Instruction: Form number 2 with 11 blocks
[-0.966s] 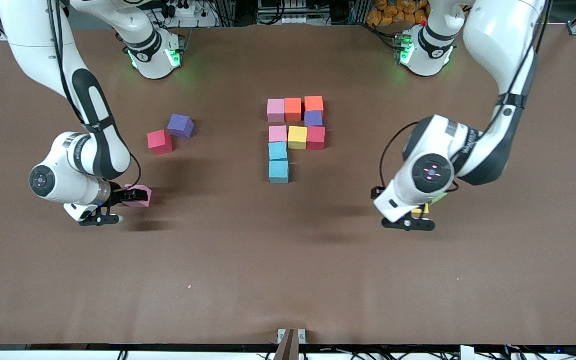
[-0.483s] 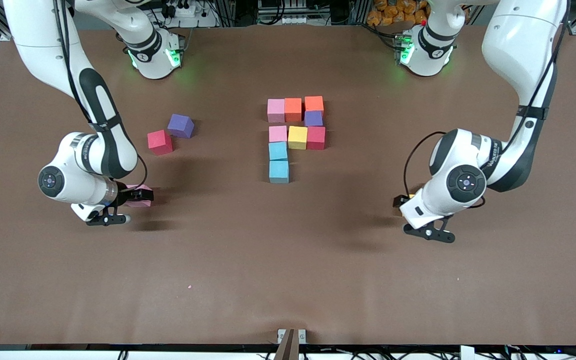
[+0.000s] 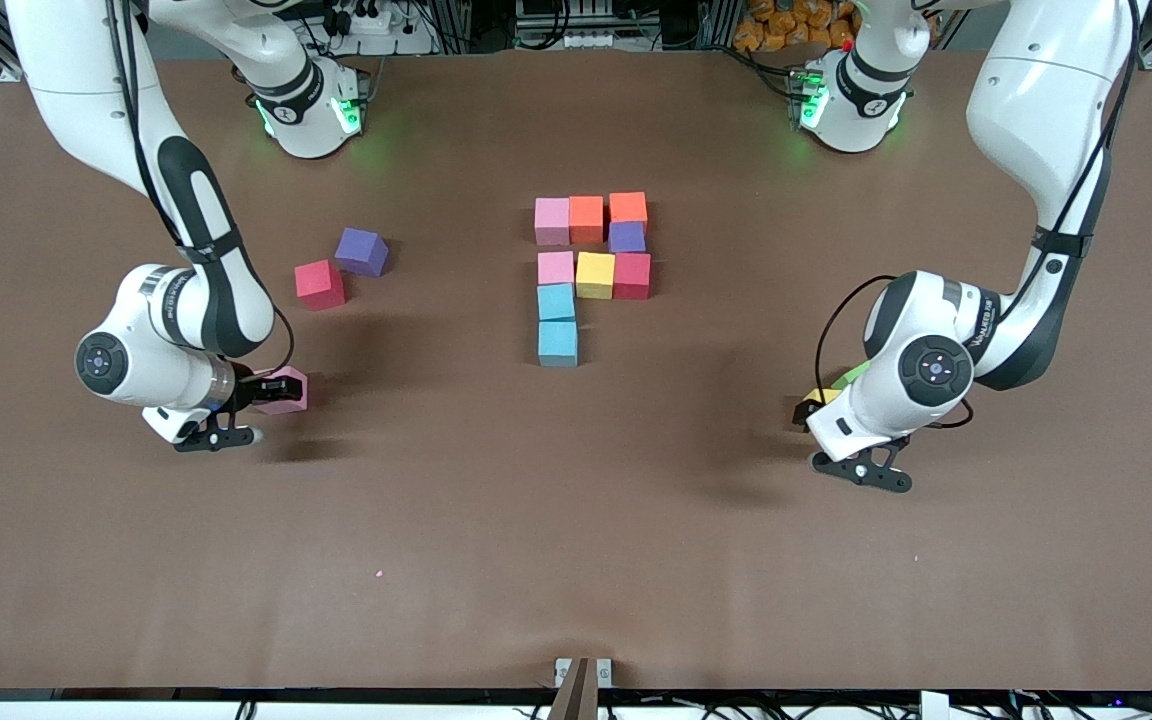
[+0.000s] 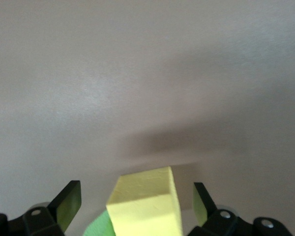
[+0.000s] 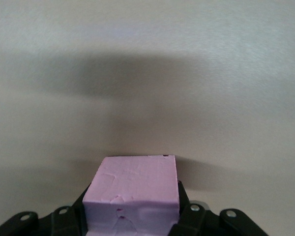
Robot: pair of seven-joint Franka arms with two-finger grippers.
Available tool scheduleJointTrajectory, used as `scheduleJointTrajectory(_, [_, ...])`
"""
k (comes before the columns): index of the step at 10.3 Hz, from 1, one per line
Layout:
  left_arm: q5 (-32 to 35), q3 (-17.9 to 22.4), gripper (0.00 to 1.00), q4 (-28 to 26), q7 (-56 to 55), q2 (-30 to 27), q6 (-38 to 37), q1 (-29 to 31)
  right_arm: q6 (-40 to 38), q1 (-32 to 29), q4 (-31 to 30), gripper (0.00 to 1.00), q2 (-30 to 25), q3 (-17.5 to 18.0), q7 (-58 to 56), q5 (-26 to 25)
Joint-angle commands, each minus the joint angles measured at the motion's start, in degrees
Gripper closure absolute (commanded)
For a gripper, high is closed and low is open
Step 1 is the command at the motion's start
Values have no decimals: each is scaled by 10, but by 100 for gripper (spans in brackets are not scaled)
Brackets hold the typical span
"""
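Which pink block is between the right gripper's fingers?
The loose pink block toward the right arm's end, clamped by the right gripper. The other two pink blocks sit in the digit.

- Front view: high, facing the arms' bases across the whole counter [image 3: 576, 560].
- Wrist views: close over bare counter; each one's cube also shows in front view.

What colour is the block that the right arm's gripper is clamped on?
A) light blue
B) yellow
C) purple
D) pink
D: in the right wrist view the pink block sits squeezed between the right gripper fingers, its foam dented on the faces between them.
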Motion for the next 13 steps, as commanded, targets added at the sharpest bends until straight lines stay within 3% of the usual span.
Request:
scheduleJointTrajectory(1, [13,-6,0,-22,7,-6,20,18,-9,9,1,92,-9,1,-74,1])
scheduleJointTrajectory(4, [5,-7,0,-25,-46,0,20,14,-39,78,22,91,-17,2,-157,-13])
scheduleJointTrajectory(8, [5,-7,0,-32,-86,9,20,10,-79,159,103,89,-7,4,-312,-9])
scheduleJointTrajectory(11, [5,-8,0,-37,-86,13,20,10,-79,252,150,85,0,3,-316,-11])
scheduleJointTrajectory(13, [3,-8,0,-40,-87,15,20,9,-97,304,219,85,36,2,-302,-14])
